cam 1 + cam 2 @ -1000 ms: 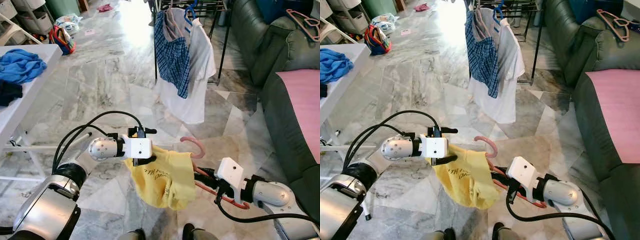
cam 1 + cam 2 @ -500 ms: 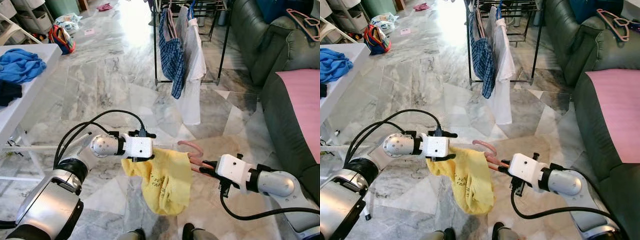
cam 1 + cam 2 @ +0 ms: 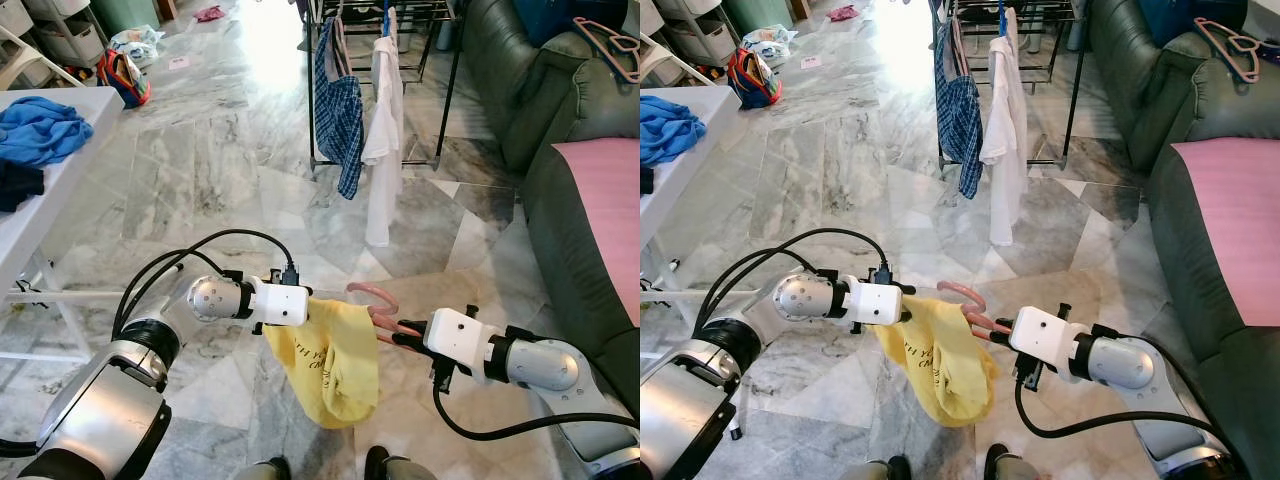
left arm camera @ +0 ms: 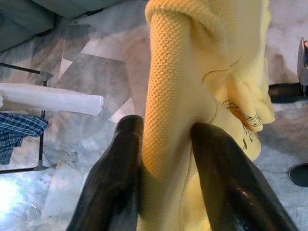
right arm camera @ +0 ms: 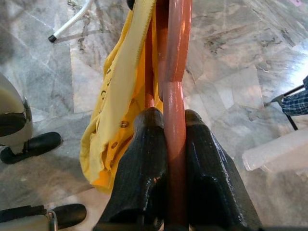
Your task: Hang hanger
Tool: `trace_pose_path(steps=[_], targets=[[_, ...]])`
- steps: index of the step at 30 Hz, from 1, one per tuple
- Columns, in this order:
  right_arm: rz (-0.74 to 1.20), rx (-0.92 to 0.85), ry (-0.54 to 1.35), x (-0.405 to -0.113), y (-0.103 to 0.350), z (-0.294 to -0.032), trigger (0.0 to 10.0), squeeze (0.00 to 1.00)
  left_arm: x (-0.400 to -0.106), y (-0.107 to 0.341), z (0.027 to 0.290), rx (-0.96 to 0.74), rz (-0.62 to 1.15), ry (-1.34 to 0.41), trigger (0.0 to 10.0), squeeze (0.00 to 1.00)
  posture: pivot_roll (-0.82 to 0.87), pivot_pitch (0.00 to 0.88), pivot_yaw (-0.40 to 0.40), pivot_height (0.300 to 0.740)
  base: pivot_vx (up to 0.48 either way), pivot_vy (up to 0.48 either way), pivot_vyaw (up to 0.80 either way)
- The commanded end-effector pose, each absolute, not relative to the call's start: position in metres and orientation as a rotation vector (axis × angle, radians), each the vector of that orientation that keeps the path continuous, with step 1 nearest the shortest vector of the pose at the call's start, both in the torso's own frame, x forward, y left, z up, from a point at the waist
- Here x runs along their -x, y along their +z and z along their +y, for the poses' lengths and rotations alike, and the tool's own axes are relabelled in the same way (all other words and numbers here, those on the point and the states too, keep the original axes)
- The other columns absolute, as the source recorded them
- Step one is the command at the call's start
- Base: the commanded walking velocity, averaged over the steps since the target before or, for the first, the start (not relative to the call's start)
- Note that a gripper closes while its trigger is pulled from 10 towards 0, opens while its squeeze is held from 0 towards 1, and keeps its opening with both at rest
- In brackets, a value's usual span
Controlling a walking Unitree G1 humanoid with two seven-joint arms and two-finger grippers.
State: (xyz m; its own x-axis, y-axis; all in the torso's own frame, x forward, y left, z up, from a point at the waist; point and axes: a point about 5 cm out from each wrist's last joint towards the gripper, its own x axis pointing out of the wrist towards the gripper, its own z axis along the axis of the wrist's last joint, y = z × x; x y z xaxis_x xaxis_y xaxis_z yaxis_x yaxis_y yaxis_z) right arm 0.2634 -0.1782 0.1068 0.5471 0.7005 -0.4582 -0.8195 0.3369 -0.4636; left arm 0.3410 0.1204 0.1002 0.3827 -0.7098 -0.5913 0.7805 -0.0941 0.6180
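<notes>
One pink hanger (image 3: 378, 306) carries one yellow shirt (image 3: 330, 358), and the pair is held low over the marble floor (image 3: 200, 160), between the robot's two arms and well short of the drying rack (image 3: 385, 60). On that rack hang two garments: a blue checked shirt (image 3: 338, 120) and a white shirt (image 3: 381, 130) beside it. A second pink hanger (image 3: 610, 40) lies on top of the dark green sofa (image 3: 540, 110), and one pink cushion (image 3: 610, 210) sits on its seat.

The right gripper (image 5: 173, 139) is closed tight on the hanger's bar — its two black fingers (image 5: 144, 159) press the pink rod from both sides, with the yellow fabric draped just beyond them. The left gripper (image 4: 163, 144) is pinched narrow on a fold of the yellow shirt, one finger on each side of the cloth, at the garment's upper edge where it leaves the hanger.

At the robot's left stands a white surface (image 3: 60, 190) carrying one crumpled blue cloth (image 3: 40, 130) — a dark garment (image 3: 15, 185) lies beside it. Farther back on the floor sits a colourful bag (image 3: 125, 78).
</notes>
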Motion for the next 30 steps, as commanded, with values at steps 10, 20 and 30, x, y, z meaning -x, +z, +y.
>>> trace_pose_path(steps=[10,20,30], targets=[[0.126,0.715,1.022,-0.264,0.116,-0.171,10.0,0.00,-0.340,0.095,0.124,-1.144,0.129,-1.260,0.0,0.00,-0.13,0.178,0.082,0.740,0.000,0.000,0.00],[0.137,0.700,1.023,-0.264,0.114,-0.171,10.0,0.00,-0.340,0.096,0.127,-1.121,0.132,-1.264,0.0,0.00,-0.13,0.180,0.082,0.740,0.000,0.000,0.00],[0.194,0.627,1.081,-0.262,0.126,-0.181,10.0,1.00,-0.338,0.090,0.142,-1.072,0.195,-1.207,0.0,0.00,-0.13,0.178,0.076,0.740,0.000,0.000,0.00]])
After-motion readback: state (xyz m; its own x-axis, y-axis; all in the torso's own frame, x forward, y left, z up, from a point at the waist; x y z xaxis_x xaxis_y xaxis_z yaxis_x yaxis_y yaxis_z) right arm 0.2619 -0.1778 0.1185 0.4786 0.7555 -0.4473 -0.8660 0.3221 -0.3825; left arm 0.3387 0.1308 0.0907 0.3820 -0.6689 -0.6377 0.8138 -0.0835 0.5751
